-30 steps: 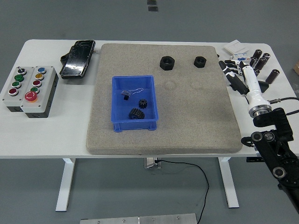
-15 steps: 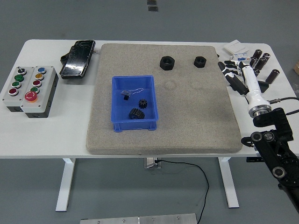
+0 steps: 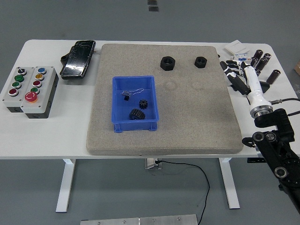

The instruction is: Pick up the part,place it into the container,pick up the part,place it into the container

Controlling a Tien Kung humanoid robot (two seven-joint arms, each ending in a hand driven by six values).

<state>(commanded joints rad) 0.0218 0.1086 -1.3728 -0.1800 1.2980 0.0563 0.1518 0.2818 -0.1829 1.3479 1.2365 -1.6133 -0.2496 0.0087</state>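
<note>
Right hand (image 3: 236, 77) positioned over the white table (image 3: 56, 126) just beside the right edge of the grey mat (image 3: 197, 122), level with the mat's far half. Fingers extended and slightly apart, clamped on nothing. Forearm white, running back toward the near right corner into the black arm joints.

Left hand out of view.

Blue container (image 3: 134, 104) placed on the left half of the mat, roughly midway between near and far edges. Inside: larger black gear (image 3: 136, 114) at the near side, smaller black gear (image 3: 143, 104) just beyond it, small dark part (image 3: 125, 98) toward the far left, with a thin clear piece beside it.

Two black hex nuts located near the far edge of the mat, well apart from the container: larger nut (image 3: 167, 63) to the left, smaller nut (image 3: 201, 62) to the right. Smaller nut nearer to the right hand, not touching it.

Off the mat, left side: grey button box (image 3: 29, 91) with coloured buttons; black device (image 3: 78, 59) at the far left corner of the mat. Far right corner of the table: dark cylinders (image 3: 262, 61) and a white box (image 3: 236, 48).
</note>
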